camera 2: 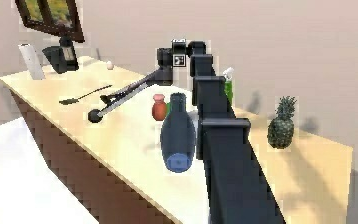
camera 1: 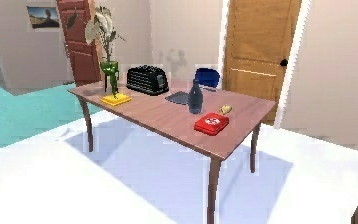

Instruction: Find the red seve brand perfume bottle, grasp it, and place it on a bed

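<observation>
Wooden table in the forward view: a flat red thing is seen at 5 o'clock of a blue bottle, with a black toaster at 10. On the arm side view's counter, a small red bottle-ish blob is spotted at 11 o'clock of a blue vase, near the gripper. Finger state and whether anything's held can't be told.

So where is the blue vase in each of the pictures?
Forward view: a dark blue vase stands midway along the reddish table, between the black toaster and a flat red thing.
Arm side view: a blue vase stands on the pale counter, just left of the dark arm.
Shared landmark: none I can be sure of; the two tops differ in colour, so these may be two different vases.
</observation>
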